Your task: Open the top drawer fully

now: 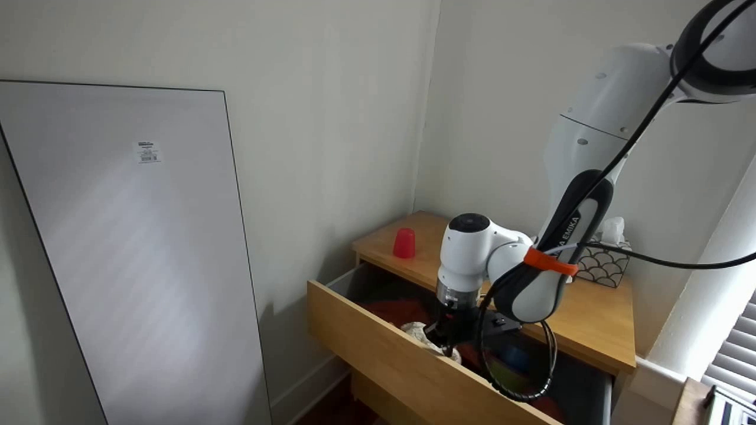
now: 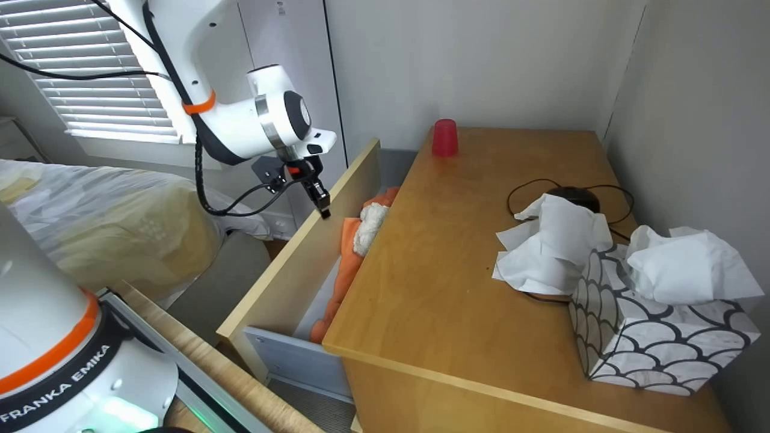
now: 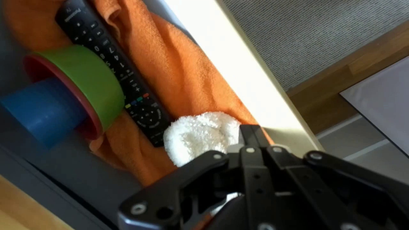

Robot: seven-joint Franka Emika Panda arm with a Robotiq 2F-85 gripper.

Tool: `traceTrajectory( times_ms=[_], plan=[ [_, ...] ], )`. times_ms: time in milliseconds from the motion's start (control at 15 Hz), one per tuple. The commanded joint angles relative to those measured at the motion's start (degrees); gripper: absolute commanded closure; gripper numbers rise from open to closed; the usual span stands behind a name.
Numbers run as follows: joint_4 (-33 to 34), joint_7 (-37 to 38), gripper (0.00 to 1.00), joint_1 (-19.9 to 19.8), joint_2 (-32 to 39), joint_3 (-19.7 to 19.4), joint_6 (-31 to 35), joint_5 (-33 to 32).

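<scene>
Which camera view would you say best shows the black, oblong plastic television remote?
The wrist view: it shows the remote close up, its rows of buttons clear. Both exterior views show the wide light-oak top drawer, but no discernible remote.

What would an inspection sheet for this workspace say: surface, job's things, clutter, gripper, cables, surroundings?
Surface: wooden dresser top bearing red cup, tissue box, tissues
Job's things: top drawer well open; full extension can't be confirmed
Clutter: orange cloth, fluffy white item, remote and nested cups in drawer
Gripper: jaws shut, beside the drawer front's inner face; contact unclear
Cables: black cable along arm, looping near gripper; thin cable on dresser top
Surroundings: window blind, large grey panel, wall
</scene>
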Motion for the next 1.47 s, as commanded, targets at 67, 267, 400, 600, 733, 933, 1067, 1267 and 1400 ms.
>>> traceTrajectory(
  times_ms=[67,267,400,600,733,933,1067,1267,1400],
  plan=[
    [1.8,1.2,1.00,-0.2,3.0,0.5,1.6,1.2],
    [1.8,-0.3,1.00,-1.2,3.6,2.1,1.6,2.1],
    [1.2,-1.0,1.00,-1.7,3.1,3.5,2.0,2.6],
    [0.3,-2.3,1.00,-2.7,2.7,5.9,2.6,2.6],
    [-0.4,-3.5,1.00,-3.2,2.5,7.9,3.3,2.3],
    [-0.6,-5.4,1.00,-3.5,2.8,10.6,3.7,2.0],
    [-0.5,-6.1,1.00,-3.2,3.2,11.7,3.7,1.6],
    [-0.5,-9.7,1.00,-4.8,4.2,15.0,3.4,2.6],
    [-0.5,-13.1,1.00,-6.8,4.9,17.7,3.0,3.3]
  ],
)
